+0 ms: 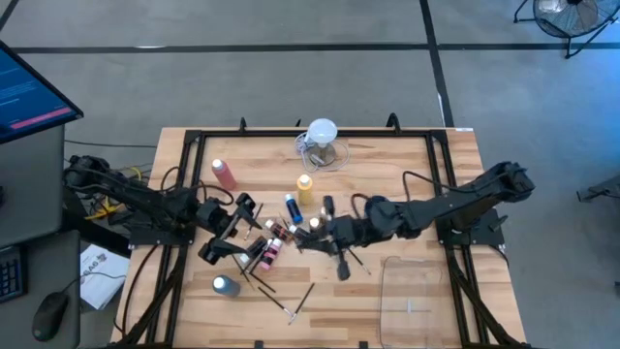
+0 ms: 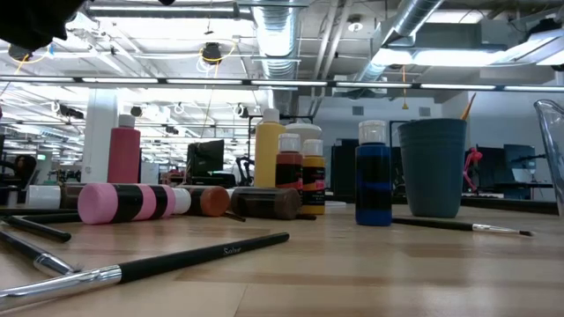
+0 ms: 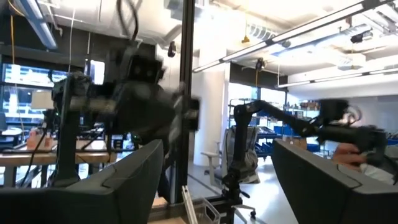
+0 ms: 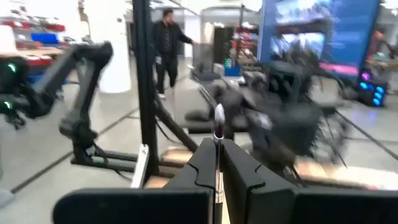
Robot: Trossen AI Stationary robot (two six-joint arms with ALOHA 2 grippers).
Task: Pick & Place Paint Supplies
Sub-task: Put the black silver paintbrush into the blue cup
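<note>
Left pincer agape at table centre — right pincer clamped, opposite.

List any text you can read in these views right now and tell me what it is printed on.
"Salsa", or close to it, in small pale script on the handle of the long black paintbrush lying nearest the low camera; the last letters are uncertain.
Labels on the small paint bottles: too small to read.
Blue monitor screen beside the table: lines of text, too blurred to read.
Paper sheet by the table's left edge: print too small to read.
</note>
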